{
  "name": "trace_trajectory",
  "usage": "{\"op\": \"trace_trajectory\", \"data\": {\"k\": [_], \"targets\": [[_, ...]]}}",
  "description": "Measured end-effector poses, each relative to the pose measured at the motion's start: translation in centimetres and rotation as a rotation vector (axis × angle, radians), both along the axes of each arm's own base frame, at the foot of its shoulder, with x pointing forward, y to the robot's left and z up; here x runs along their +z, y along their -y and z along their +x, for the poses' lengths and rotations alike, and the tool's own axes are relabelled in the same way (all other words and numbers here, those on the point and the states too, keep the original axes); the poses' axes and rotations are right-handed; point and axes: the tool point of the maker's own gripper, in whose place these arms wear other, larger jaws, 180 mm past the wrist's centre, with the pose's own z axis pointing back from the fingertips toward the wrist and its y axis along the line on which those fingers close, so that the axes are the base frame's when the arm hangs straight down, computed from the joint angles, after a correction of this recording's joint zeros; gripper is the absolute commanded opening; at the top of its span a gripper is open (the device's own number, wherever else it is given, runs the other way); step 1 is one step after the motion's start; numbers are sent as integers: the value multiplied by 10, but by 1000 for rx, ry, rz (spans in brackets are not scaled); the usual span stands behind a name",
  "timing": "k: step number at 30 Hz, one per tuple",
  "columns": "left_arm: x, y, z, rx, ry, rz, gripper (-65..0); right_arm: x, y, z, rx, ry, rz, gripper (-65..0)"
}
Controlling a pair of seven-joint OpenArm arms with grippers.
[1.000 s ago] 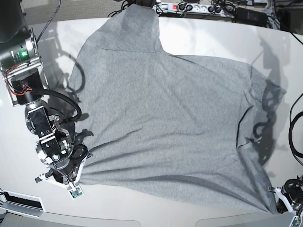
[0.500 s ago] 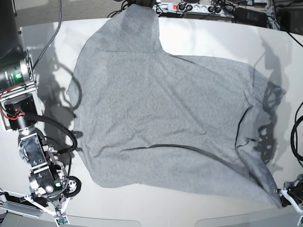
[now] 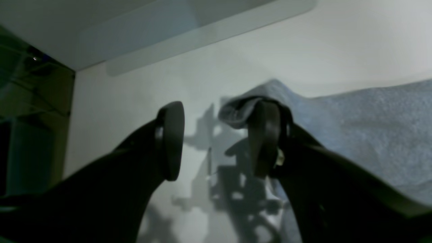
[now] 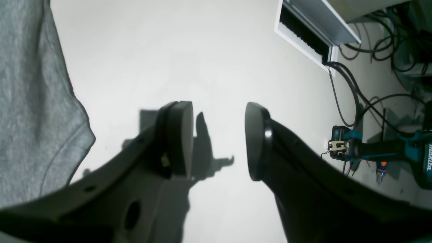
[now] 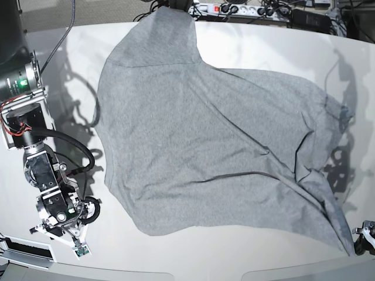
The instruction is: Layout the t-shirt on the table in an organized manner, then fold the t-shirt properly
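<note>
A cordless drill (image 4: 398, 153) lay off the table (image 5: 246, 35); only the left wrist view showed the t-shirt (image 5: 205, 134) corner draped on one finger (image 3: 266, 141) of the open left gripper (image 3: 217, 140); the right gripper (image 4: 219, 141) gaped empty.

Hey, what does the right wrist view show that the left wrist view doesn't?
Only the right wrist view shows the open right end effector over bare table, plus floor cables and a teal power tool beyond the edge. Only the left wrist view shows the left end effector with a t-shirt corner draped over one finger, jaws apart. Both share the grey t-shirt and off-white table.
</note>
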Motion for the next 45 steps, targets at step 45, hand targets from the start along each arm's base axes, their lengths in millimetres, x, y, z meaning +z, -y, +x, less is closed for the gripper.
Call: {"op": "trace_trajectory", "data": {"k": [45], "targets": [[-107,-17,-174,-35,-563,-567,-338,-39,-71,-27,249,-184,312,-378]]}}
